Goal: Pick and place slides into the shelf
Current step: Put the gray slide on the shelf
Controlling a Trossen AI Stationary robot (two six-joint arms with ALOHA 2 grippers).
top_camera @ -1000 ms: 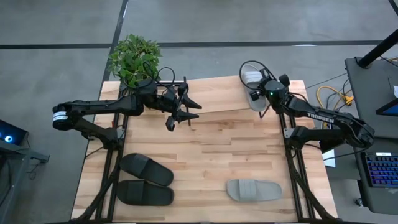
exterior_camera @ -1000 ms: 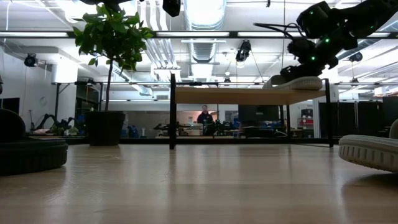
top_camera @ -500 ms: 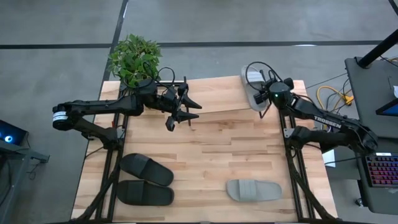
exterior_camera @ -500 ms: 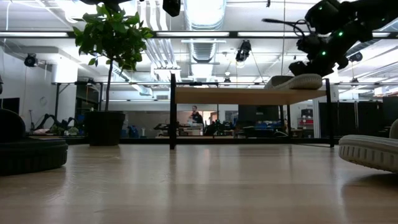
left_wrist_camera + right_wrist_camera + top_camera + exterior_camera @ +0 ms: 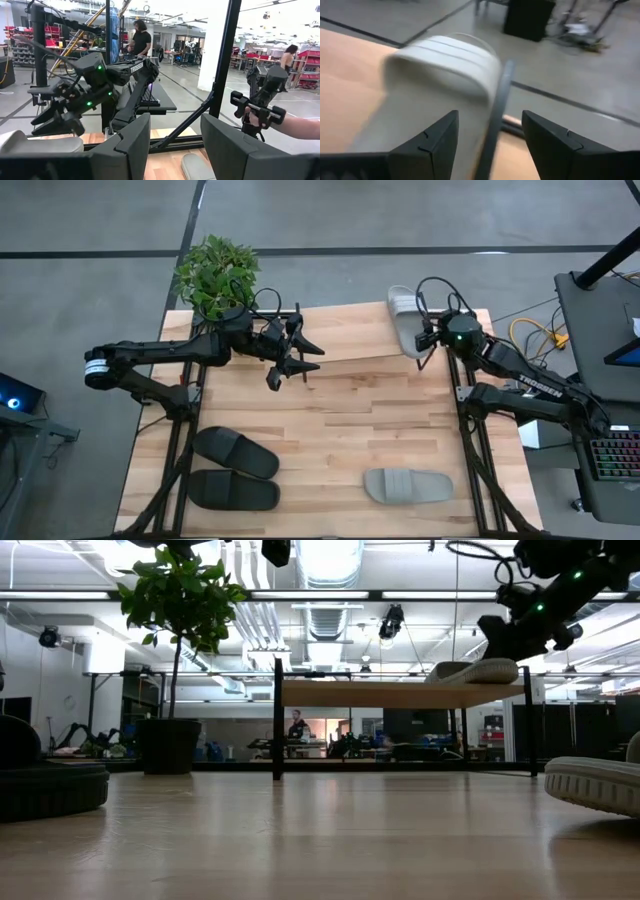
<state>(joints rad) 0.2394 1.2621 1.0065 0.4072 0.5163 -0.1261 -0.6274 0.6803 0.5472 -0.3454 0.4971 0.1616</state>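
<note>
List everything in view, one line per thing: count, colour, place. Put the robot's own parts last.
Shelf: one, light wood top on a thin black frame, far edge of the table.
Grey slide on shelf: one, light grey-white, right end of the shelf top.
Grey slide on table: one, light grey-white, near right of the table.
Black slides: two, matte black, near left of the table, side by side.
Plant: one, green, far left corner.
Table: one, light wood.
Left gripper: dark, open and empty, over the shelf's left part.
Right gripper: dark, open, just beside the grey slide on the shelf.
</note>
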